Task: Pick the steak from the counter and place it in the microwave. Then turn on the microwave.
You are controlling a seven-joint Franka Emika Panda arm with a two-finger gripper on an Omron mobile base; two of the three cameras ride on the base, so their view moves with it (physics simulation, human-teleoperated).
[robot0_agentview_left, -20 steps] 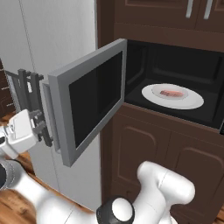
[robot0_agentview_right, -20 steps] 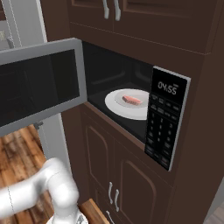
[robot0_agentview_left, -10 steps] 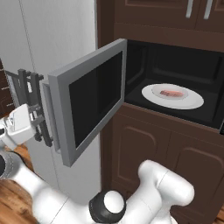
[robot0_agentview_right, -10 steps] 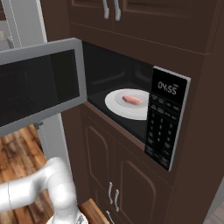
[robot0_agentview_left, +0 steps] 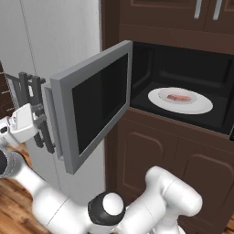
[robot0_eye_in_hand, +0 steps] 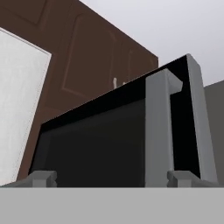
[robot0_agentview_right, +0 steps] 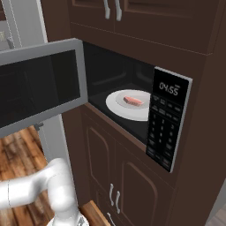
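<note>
The two-finger gripper was seen spread wide and holding nothing, placed behind the outer face of the grey-framed dark-glass microwave door, by the handle. The door stood swung open. The small pinkish-red raw steak lay flat on the round white plate inside the wide black built-in microwave. Risk judged: a glancing push could slip off the door's edge, leaving it ajar. The steak's long axis was seen running roughly side to side across the cavity.
</note>
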